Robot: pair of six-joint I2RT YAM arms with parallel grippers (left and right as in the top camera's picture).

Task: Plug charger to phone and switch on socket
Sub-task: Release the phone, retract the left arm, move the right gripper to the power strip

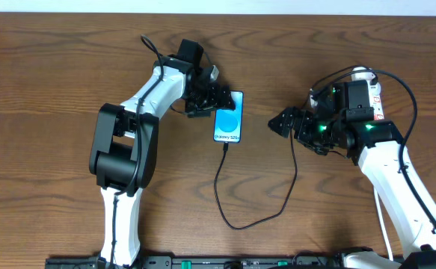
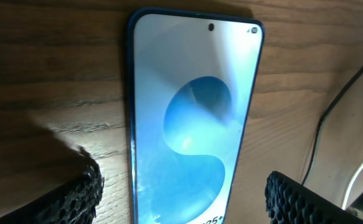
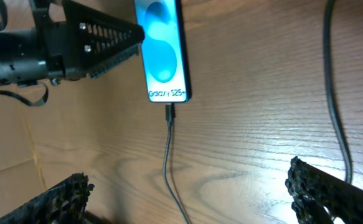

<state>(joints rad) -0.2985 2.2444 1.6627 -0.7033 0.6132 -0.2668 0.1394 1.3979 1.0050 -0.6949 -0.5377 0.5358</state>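
While the left gripper [image 2: 182, 178] hangs wide open, one finger over the phone [image 1: 228, 119] without gripping it, the charger cable [image 1: 219, 187] sits plugged into the phone's near end; right of it the right gripper [image 1: 280, 121] gapes empty, beside the half-hidden socket [image 1: 374, 94].

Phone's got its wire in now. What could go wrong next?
The left gripper has one finger over the phone. If it lifts off crooked, it could nudge the phone and tug the charger loose. The charger's cable also runs right beside the open right gripper, so that arm might snag it heading for the socket, which is mostly hidden behind the arm.
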